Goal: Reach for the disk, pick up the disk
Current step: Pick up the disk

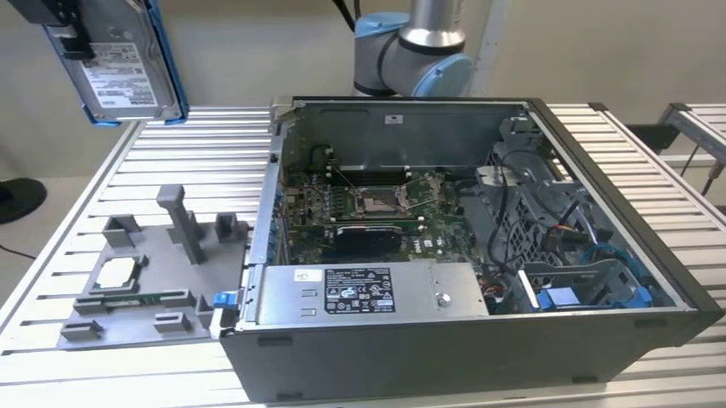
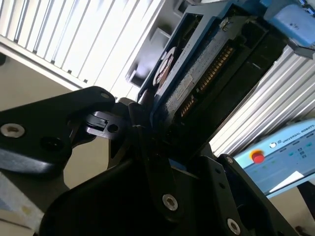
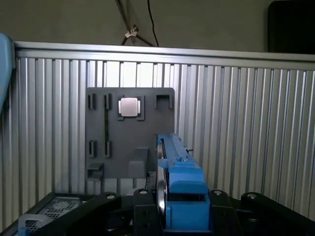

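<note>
The disk (image 1: pixel 119 64) is up in the air at the far edge of the exterior view's left, high above the corner of the slatted bench (image 1: pixel 635 153). The pincer (image 1: pixel 68 30) is clamped on its upper end. The disk hangs upright with its long axis close to vertical, leaning slightly, and its white label faces the camera. Blue rails run down its long edges.

In the first wrist view the disk (image 3: pixel 179 191) shows edge-on, with a blue rail running between the black fingers (image 3: pixel 147 216). Below it on the bench lies the grey fixture plate (image 3: pixel 130 142), with a small square chip (image 3: pixel 129 106) seated in it. The disk is well apart from both.

The open computer case (image 1: pixel 454 357) sits to the exterior view's right of the plate, and the robot arm (image 1: pixel 414 42) rises behind the case.
</note>
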Controlling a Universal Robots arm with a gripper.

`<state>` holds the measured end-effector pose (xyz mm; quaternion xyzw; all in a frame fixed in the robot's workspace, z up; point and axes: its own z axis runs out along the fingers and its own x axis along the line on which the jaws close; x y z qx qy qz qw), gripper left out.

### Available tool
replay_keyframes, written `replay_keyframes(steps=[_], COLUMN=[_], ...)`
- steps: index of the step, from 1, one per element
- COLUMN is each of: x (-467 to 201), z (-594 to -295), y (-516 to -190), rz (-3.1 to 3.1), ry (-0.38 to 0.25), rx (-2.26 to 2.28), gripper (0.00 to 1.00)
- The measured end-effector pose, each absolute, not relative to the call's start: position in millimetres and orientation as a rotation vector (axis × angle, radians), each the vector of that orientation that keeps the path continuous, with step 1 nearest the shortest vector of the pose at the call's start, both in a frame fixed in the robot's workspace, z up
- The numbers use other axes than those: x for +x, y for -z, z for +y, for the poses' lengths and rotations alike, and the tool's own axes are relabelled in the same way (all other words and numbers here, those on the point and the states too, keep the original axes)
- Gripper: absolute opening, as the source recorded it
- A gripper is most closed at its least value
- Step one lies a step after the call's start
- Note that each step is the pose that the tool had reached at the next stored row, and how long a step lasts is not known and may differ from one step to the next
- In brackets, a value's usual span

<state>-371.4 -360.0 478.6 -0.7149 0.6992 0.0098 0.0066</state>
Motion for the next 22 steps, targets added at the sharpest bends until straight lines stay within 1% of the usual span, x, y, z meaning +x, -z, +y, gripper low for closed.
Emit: replay_keyframes(steps=[22], x=[-305.6], z=[-360.0], y=[-478.6], rz=[2.188], ry=[-0.033], rx=[-2.237], gripper=[0.00])
